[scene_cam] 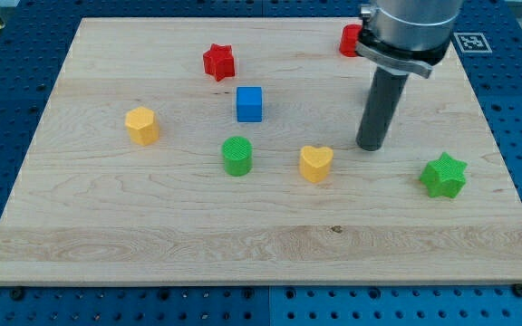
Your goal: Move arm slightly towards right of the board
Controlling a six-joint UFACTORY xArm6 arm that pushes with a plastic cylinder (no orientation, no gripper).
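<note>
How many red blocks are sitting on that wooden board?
2. A red star block lies near the view's top, left of centre. Another red block sits at the top right, partly hidden behind the arm, so its shape is unclear. Nothing else red shows.

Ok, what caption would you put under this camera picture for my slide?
My tip rests on the wooden board, between the yellow heart block and green star block.

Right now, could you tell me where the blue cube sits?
The blue cube sits near the board's centre, just below-right of the red star and above the green cylinder, left of my tip.
</note>
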